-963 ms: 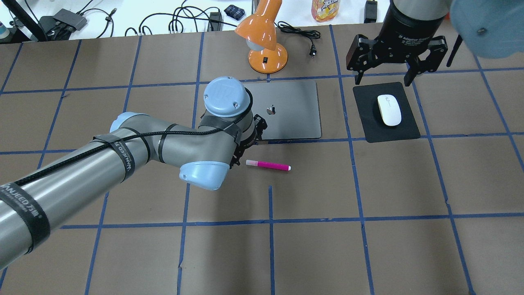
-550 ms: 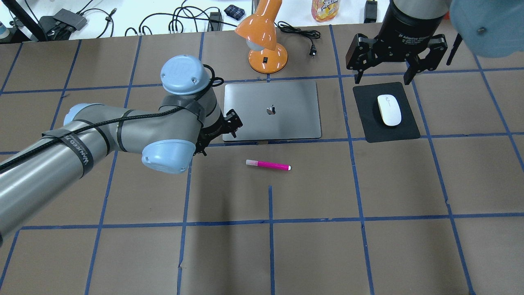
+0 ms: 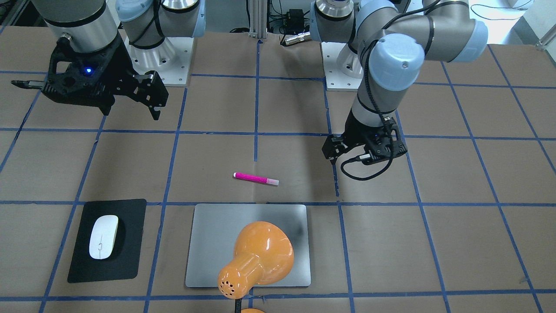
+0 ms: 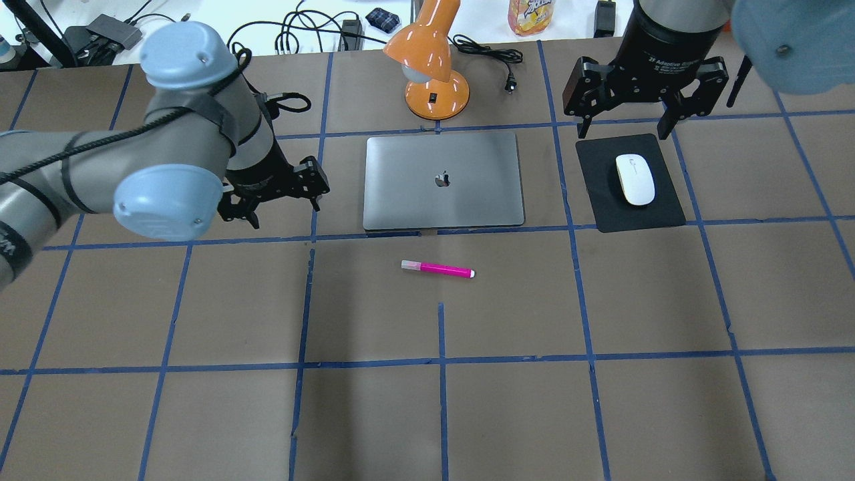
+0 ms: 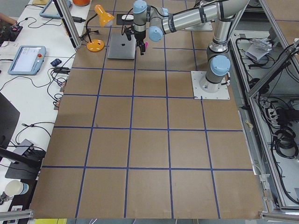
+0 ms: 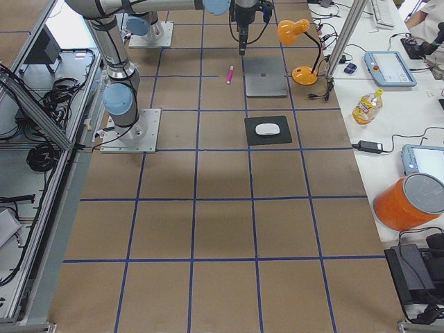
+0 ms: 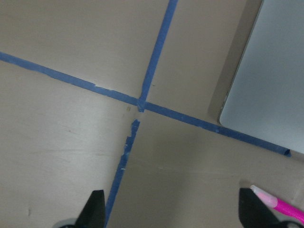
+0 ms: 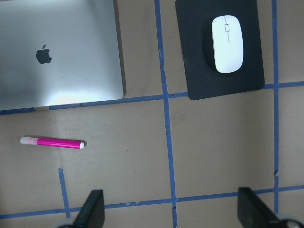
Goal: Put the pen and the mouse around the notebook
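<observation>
The left hand [image 4: 282, 202] has swung away from the pen [image 4: 437, 269] and now hangs beside the notebook's [image 4: 443, 180] left edge, fingers apart and empty. The pen lies flat on the bench [image 4: 601, 401] near the notebook's front edge, not touching it. The mouse [image 4: 634, 179] rests on a black mat [image 4: 661, 214] to the notebook's right, below the right hand [image 4: 626, 125], which is also spread and holding nothing. With both items flanking the notebook, the task looks essentially complete.
</observation>
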`<state>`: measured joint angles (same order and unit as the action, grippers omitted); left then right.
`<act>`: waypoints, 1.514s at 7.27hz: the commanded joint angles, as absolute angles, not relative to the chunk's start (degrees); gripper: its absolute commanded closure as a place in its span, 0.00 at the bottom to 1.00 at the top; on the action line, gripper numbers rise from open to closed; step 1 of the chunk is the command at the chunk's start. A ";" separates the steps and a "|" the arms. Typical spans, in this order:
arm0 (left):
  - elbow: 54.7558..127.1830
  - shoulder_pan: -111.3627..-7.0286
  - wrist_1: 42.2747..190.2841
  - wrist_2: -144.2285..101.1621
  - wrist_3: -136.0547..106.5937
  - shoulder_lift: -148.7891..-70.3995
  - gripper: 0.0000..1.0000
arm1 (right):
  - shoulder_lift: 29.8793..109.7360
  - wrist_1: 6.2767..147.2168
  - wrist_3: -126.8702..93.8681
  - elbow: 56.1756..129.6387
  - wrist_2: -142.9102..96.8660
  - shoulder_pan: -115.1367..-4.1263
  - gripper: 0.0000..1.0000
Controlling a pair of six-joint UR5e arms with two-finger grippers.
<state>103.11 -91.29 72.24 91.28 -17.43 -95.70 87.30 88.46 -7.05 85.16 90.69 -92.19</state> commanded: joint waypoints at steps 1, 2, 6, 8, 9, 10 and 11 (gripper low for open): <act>98.36 -87.28 81.71 91.14 -11.44 -92.30 0.00 | 87.28 88.51 -7.12 85.17 90.70 -92.20 0.00; 98.35 -87.19 82.96 91.06 -7.60 -90.28 0.00 | 87.28 88.51 -7.12 85.17 90.70 -92.20 0.00; 98.61 -86.84 88.60 91.14 5.43 -84.91 0.00 | 87.28 88.24 -7.21 85.34 90.70 -92.20 0.00; 98.79 -86.75 89.82 91.23 5.71 -83.16 0.00 | 87.28 88.24 -7.21 85.34 90.62 -92.20 0.00; 98.88 -85.70 89.82 91.14 5.97 -82.97 0.00 | 87.28 88.24 -7.21 85.34 90.62 -92.20 0.00; 98.88 -85.17 90.26 91.14 5.98 -82.71 0.00 | 87.28 88.24 -7.21 85.34 90.62 -92.20 0.00; 98.96 -85.17 90.44 91.14 5.98 -82.44 0.00 | 87.28 88.24 -7.21 85.34 90.70 -92.20 0.00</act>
<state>98.89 -85.47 90.12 91.15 5.92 -82.81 87.28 88.24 -7.21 85.34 90.64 -92.20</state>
